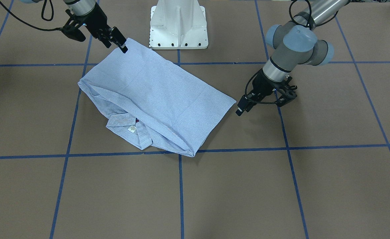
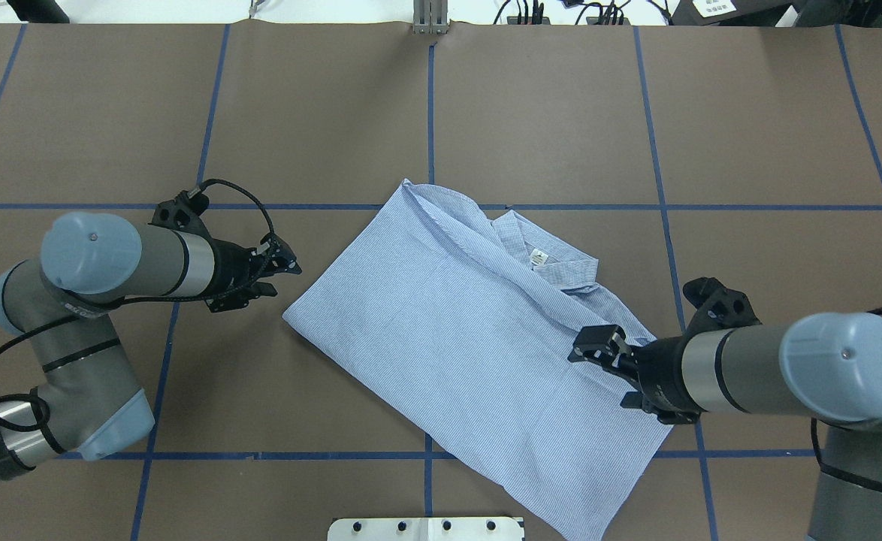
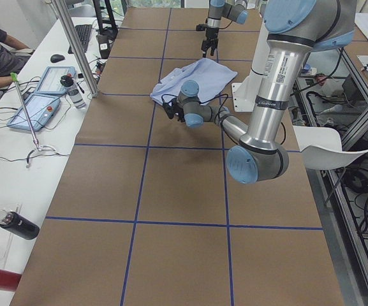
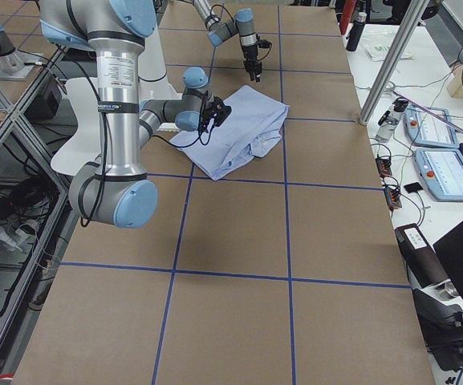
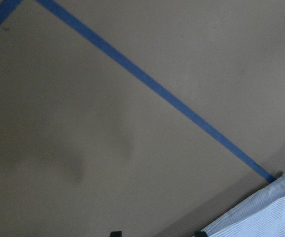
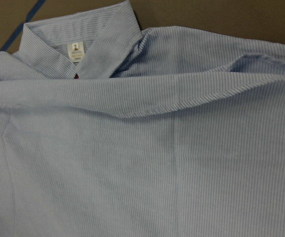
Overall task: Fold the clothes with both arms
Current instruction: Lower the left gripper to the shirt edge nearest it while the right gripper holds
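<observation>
**Left arm (image 2: 110, 259) low beside a flat shirt (image 2: 456, 338), both sets of fingers empty**

Comes in from the table's left end, on the robot's side. Ends in the left gripper (image 2: 282, 276), sitting just off the shirt's left corner, close but apart from it in the overhead. Fingers spread with nothing between them, only brown table (image 2: 321, 113), a blue tape line (image 5: 157, 94) and the shirt's edge in the wrist view.

Moving right: spread flat and diagonal around the middle of the tabletop, folded into a rough rectangle with a plain striped panel on top. One corner toward the operators' edge, the opposite one toward the robot-side edge near the white pedestal (image 2: 426, 528). Collar (image 2: 561, 270) and small white neck label (image 2: 537, 258) poking out from under the fold on the operators' side.

Further right, over the shirt's right-hand part: right gripper (image 2: 587, 344), raised clear of the cloth and looking down on collar and label. Looks spread open and holding nothing, though no fingertips in its own wrist view. Carried by the right arm (image 2: 749, 368), reaching in from the table's right end.
</observation>
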Controlling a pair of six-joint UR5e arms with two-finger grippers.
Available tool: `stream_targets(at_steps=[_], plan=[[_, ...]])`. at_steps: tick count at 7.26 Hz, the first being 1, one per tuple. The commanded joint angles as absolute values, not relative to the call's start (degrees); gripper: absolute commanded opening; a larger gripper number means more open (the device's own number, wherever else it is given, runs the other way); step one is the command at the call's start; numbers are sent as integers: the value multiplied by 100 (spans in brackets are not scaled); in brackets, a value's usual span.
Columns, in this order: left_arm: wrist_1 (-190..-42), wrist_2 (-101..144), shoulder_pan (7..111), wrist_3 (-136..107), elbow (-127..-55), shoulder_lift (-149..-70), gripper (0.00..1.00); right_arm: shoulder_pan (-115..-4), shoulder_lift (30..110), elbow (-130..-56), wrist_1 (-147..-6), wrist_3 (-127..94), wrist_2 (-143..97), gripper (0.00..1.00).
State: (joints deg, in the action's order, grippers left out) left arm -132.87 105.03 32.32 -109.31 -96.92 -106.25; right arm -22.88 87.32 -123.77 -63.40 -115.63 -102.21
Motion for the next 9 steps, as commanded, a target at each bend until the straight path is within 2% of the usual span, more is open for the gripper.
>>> stream_targets(at_steps=[1,5,7,8,9], plan=[[-13280,10354,3006,-11030,-9834,-10338,60,-2470,8376,-12024,-6346,-11558,-10292,100],[-13271,10178,2752,-11179,-9817,-10423,60,-2479,8350,-12024,-6346,-11558,-10292,100],[-12687,10143,2707,-11188,-9809,-10747,57,-2487,8350,-12041,-6346,-11558,-10301,100],[-12587,10047,2664,-11197,-9817,-10766,42,-2487,8350,-12024,-6346,-11558,-10301,100],[-12586,10046,2672,-11249,-9817,-10723,1,-2505,8350,-12041,-6346,-11558,-10301,100]])
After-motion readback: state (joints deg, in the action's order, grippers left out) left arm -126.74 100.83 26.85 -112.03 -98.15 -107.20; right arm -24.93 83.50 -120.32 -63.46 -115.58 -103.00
